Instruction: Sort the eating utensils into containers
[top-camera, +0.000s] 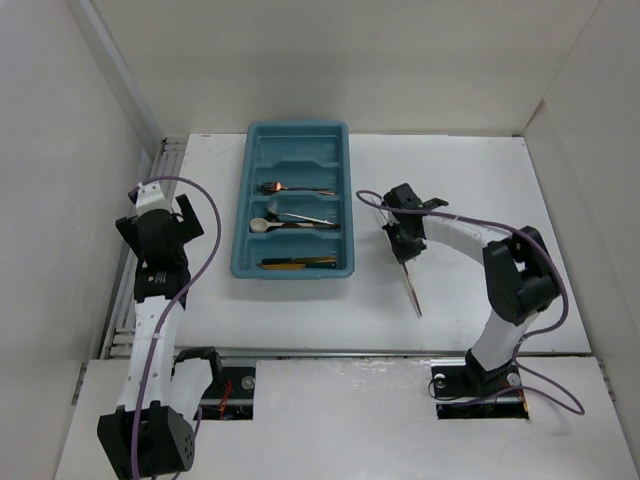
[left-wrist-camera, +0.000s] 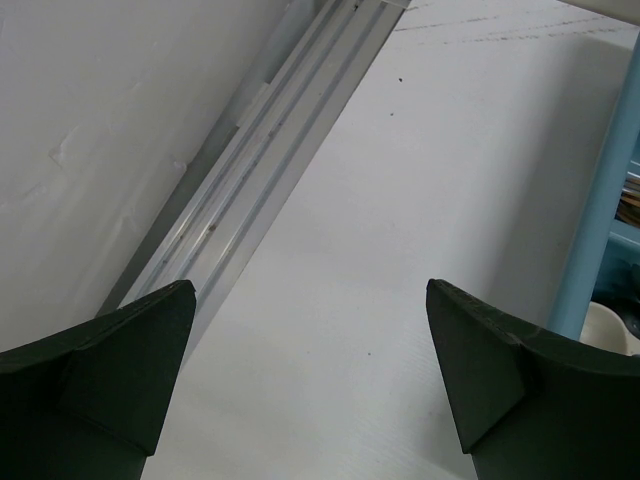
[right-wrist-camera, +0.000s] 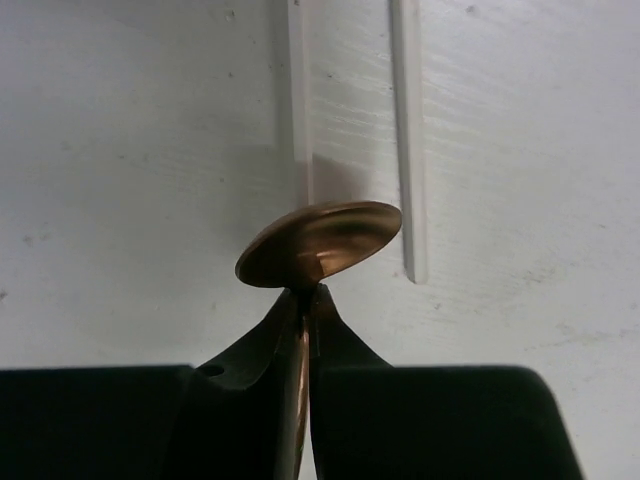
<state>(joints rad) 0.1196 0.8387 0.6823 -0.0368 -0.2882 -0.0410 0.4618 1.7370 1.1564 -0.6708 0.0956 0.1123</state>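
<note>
The right tool (top-camera: 403, 245) is pinched narrow on a copper spoon (top-camera: 412, 285), just to the right of the tray (top-camera: 243, 215) and apart from it. In the right wrist view the two dark fingers (right-wrist-camera: 240, 365) meet on the spoon's neck, and the bowl (right-wrist-camera: 320, 243) sticks out past their tips, tilted, above the white surface (right-wrist-camera: 120, 150). From above, the handle runs from the tool toward the near edge; whether its end touches the surface cannot be told. Two pale sticks (right-wrist-camera: 408, 140) lie side by side on the surface beyond the bowl. The teal tray sits left of centre with its slots lying crosswise. A copper fork (top-camera: 295, 188) lies in the second slot from the far end. Silver pieces (top-camera: 305, 215) and a pale spoon (top-camera: 262, 226) are in the third, and dark and gold pieces (top-camera: 298, 262) are in the nearest. The left tool (top-camera: 188, 212) is to the left of the tray, well apart from the spoon. In its wrist view the fingers (left-wrist-camera: 120, 360) stand wide with only bare surface between them. The tray's blue rim (left-wrist-camera: 600, 200) is at the right edge and a metal rail (left-wrist-camera: 260, 190) runs along the left.
</note>
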